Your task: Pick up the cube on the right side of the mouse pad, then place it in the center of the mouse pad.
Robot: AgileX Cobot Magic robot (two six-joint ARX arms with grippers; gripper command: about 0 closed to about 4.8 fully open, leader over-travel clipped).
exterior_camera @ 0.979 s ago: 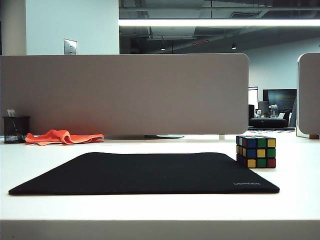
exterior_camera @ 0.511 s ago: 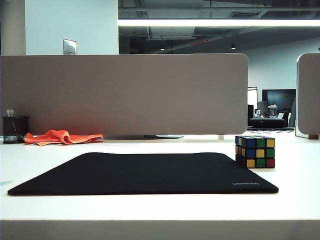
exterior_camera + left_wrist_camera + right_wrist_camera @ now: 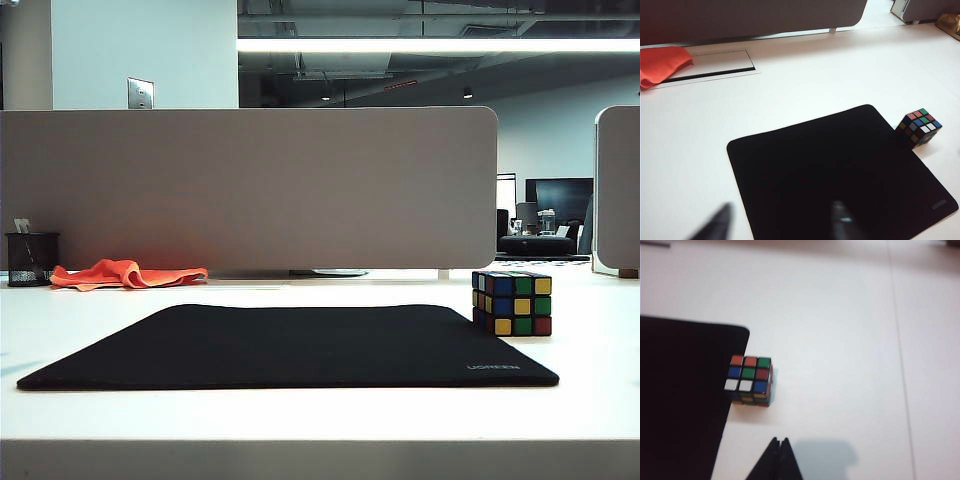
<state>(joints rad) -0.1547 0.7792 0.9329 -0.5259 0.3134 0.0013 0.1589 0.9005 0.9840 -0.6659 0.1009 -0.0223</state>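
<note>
Right wrist view: cube [image 3: 750, 380] touches mouse pad [image 3: 680, 400] edge; right gripper [image 3: 779, 460] hovers pinched together over bare table [image 3: 840, 315]. Left gripper [image 3: 777, 225], fingers apart, hangs above pad.

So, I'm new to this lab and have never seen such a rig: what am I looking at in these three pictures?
It is a two-armed robot, each arm ending in a two-finger gripper.

One picture comes from a fixed camera level with the white table; only the tip of the left gripper shows there. The other two come from cameras on the wrists, looking down.

On the table lie a black mouse pad, a puzzle cube at the pad's right edge, and farther back an orange cloth and a dark pen cup.

The left gripper hangs over the pad, fingers apart. The right gripper is shut, near the cube. Neither holds anything.
</note>
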